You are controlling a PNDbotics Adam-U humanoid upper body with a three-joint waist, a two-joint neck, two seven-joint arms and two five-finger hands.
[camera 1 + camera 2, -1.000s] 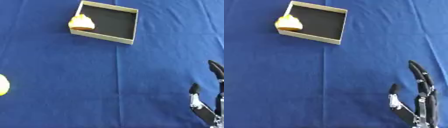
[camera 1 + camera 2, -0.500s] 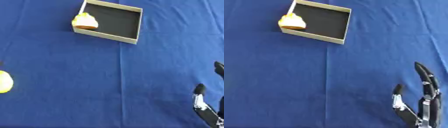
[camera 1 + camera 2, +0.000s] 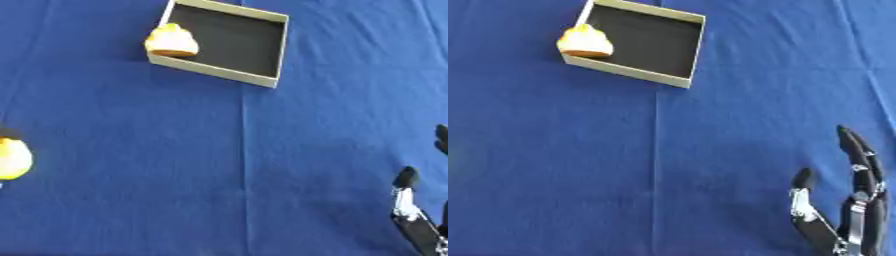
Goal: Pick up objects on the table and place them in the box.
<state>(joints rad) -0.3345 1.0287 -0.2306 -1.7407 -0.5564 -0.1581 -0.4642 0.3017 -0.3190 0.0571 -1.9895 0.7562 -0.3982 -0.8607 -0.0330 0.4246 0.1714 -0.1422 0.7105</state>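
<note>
A shallow cream-walled box (image 3: 264,79) with a black floor lies at the top of the blue table. An orange-yellow object (image 3: 171,41) sits at the box's left corner, against the wall. A yellow rounded object (image 3: 12,158) shows at the far left edge of the left eye view, with a dark bit just above it; what holds it is out of frame. My right hand (image 3: 855,220) rests at the lower right with fingers curved and thumb apart, holding nothing. The left hand shows in no view.
The blue cloth (image 3: 623,165) covers the whole table, with a faint fold line running down its middle.
The whole picture has shifted, so the camera has moved. The yellow object at the left edge sits a little higher and further into view than before.
</note>
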